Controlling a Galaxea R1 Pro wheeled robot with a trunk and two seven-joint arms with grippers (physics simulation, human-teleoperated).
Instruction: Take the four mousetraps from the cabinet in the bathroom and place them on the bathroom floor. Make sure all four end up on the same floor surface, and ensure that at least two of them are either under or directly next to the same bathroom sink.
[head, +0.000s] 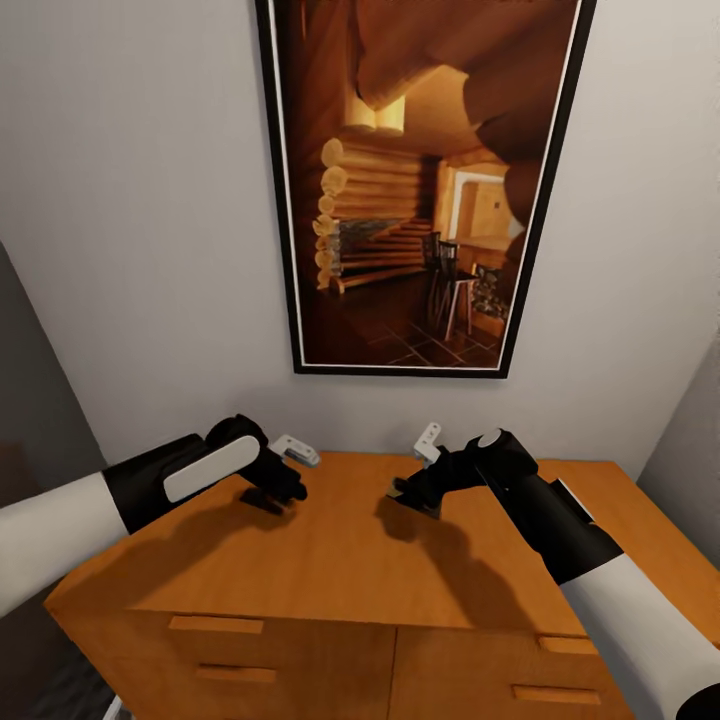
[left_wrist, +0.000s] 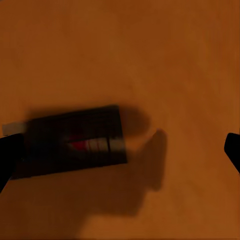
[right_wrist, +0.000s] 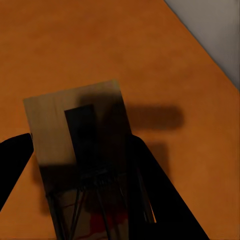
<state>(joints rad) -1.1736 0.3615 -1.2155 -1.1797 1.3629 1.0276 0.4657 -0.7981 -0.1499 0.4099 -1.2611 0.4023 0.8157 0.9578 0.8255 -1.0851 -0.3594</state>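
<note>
Right gripper (right_wrist: 80, 165) jaws clamped on mousetrap (right_wrist: 75, 125); left gripper (left_wrist: 120, 150) jaws apart, second mousetrap (left_wrist: 72, 142) between, both arms bent over cabinet (head: 340, 560).

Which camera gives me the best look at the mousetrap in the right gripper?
The right wrist view: the mousetrap lies close between the right gripper fingers, wood slab and wire clear. The head view shows it mostly hidden under the gripper.
</note>
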